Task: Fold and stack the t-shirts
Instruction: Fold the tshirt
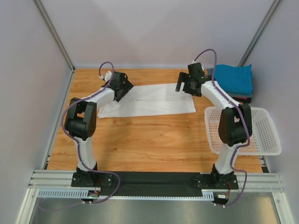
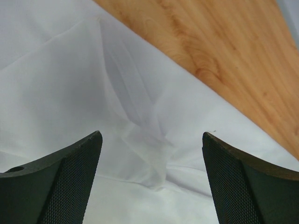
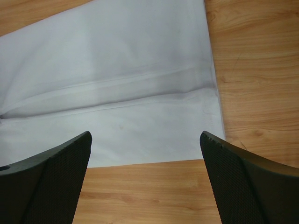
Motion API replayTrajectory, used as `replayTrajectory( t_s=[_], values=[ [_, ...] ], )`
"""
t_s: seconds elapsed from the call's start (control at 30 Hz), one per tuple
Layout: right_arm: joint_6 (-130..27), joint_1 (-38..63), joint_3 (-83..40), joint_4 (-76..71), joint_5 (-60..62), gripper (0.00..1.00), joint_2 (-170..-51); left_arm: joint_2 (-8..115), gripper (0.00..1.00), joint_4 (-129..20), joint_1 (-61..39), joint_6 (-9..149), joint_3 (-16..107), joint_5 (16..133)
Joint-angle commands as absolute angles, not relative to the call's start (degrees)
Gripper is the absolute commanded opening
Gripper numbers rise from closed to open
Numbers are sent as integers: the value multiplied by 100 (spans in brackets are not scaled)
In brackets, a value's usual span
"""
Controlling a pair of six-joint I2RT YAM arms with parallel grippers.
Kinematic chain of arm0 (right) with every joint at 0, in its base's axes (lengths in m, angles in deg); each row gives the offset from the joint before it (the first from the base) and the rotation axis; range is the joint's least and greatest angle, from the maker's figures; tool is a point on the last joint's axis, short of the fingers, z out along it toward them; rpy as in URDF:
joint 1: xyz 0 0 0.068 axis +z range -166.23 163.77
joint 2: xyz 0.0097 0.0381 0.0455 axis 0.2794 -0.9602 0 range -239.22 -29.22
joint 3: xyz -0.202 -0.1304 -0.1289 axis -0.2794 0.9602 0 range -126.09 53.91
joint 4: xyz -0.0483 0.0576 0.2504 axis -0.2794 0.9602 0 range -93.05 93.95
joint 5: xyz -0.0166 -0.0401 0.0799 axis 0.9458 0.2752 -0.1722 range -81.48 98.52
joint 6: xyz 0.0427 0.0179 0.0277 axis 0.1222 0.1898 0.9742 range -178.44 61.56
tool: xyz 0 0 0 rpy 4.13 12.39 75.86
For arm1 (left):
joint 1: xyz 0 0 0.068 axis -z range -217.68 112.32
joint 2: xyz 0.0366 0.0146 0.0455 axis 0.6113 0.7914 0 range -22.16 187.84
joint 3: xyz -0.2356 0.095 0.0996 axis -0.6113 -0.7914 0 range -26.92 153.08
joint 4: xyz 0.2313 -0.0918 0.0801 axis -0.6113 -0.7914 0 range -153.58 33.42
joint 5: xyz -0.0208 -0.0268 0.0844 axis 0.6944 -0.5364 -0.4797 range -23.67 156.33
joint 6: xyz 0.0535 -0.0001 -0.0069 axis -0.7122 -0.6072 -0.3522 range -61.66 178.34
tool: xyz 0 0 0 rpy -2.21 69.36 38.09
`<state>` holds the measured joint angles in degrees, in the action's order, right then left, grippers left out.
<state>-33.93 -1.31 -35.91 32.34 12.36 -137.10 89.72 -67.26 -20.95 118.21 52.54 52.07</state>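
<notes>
A plain white t-shirt [image 1: 154,100] lies flat on the wooden table as a long folded strip. It also shows in the left wrist view [image 2: 70,84] and in the right wrist view [image 3: 131,60]. My left gripper [image 1: 122,89] is open and empty over the shirt's far left part; in its own view [image 2: 152,135] only wrinkled white cloth lies between the fingers. My right gripper [image 1: 184,86] is open and empty above the shirt's right end; in its own view [image 3: 145,133] it hangs over the shirt's edge. A folded teal shirt [image 1: 233,78] rests on a dark grey one [image 1: 242,99] at the back right.
A white plastic mesh basket [image 1: 268,135] stands at the right, beside the right arm's base. Bare wooden table [image 1: 149,137] spreads in front of the white shirt. Grey walls close in the left, back and right sides.
</notes>
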Motion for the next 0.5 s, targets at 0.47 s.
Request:
replayTrajectory(
  t_s=[0.47],
  values=[
    [-3533,-181,-3829,3386,1555,100,-13838,10194,93,-6563,-2107,12109,6449,5429]
  ],
)
